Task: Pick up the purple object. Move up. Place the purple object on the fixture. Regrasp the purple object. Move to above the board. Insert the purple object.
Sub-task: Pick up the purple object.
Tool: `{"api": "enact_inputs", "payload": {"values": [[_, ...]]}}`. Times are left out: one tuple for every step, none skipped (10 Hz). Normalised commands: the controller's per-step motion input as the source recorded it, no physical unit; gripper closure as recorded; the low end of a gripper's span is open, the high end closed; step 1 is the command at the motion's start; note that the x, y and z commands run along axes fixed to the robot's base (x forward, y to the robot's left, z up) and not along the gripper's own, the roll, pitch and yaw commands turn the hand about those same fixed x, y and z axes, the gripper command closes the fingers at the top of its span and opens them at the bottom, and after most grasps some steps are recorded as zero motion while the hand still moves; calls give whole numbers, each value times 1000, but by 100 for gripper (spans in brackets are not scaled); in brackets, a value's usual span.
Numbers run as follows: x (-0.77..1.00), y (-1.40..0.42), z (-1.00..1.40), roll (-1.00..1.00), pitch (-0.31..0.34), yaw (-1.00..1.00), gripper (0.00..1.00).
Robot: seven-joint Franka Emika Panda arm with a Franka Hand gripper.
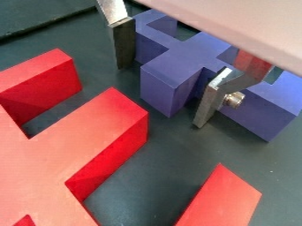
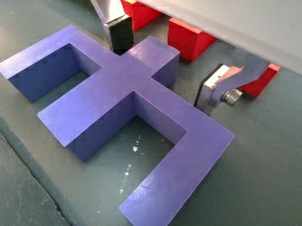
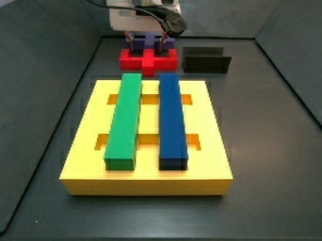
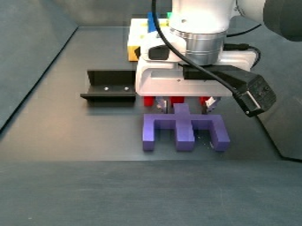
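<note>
Jaws stand open, one silver finger plate on each side of the centre tab of the dark purple-blue bridge-shaped block, the purple object. In both wrist views a gap shows between each dark pad and the tab's faces, so nothing is gripped yet. The gripper sits low over the block, fingertips below the tab's top edge.

The purple object lies flat on the dark floor, all legs down, just beside the red notched block of like shape. In a side view the red block lies between the purple one and the large flat yellow slotted board, which carries a long green bar and a long blue bar. The fixture, a small black box-like holder, stands apart to one side, recess empty.

Risks, as judged:
- One finger looks nearer the tab than the other. Closing off-centre would push the block sideways before both pads bite, possibly skewing it in the grasp.
- Grip area is only the narrow tab. A shallow bite could let the block pivot or slip on lift.
- The red block is close; a slide toward it could nudge it or jam the purple legs against it.
- A skewed pick would carry into fixture placement and regrasp.
</note>
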Motion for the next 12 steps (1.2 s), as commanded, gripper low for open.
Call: {"api": "enact_inputs", "payload": {"values": [[0,0,0,17,0,0,0],[0,0,0,0,0,0,100],[0,0,0,0,0,0,100],[0,0,0,0,0,0,100],[0,0,0,0,0,0,100],[0,0,0,0,0,0,100],[0,0,0,0,0,0,100],[0,0,0,0,0,0,100],[0,0,0,0,0,0,100],[0,0,0,0,0,0,100],[0,0,0,0,0,0,100],[0,0,0,0,0,0,100]]}}
